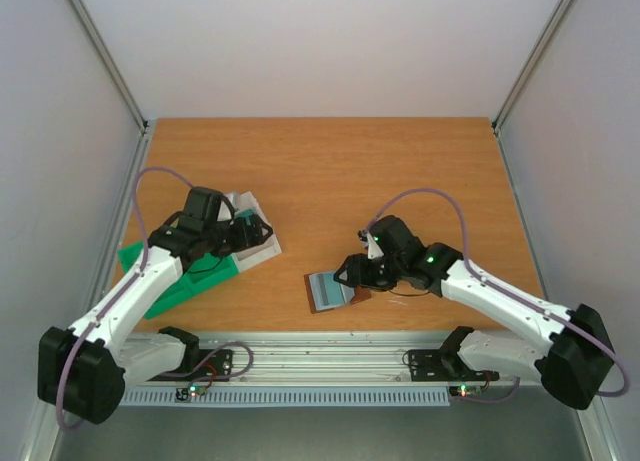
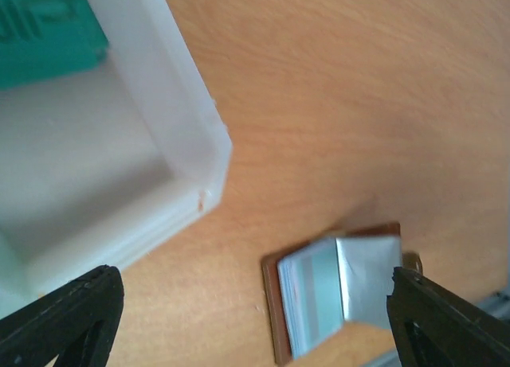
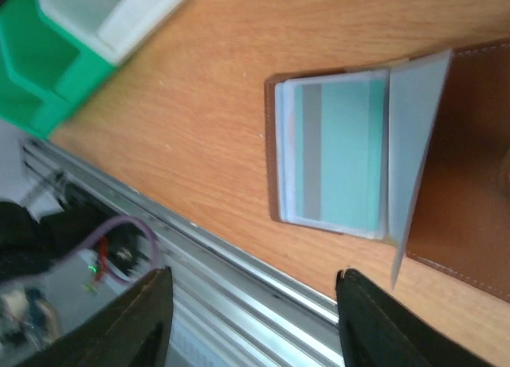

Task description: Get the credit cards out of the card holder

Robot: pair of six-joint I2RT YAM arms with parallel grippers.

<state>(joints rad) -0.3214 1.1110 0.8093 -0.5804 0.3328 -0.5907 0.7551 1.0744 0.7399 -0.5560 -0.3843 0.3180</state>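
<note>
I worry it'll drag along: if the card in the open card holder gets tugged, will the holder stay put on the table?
Probably not: the card holder looks thin and light, lying on a smooth wooden table, so it may slide. Its grey-blue flap stands half raised, so it likely flexes. The card seems stiff, snug in its pocket.

No legible text — only blurred, unreadable raised letters on the teal object in the box

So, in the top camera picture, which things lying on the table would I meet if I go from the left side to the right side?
green tray → translucent box → card holder
</note>
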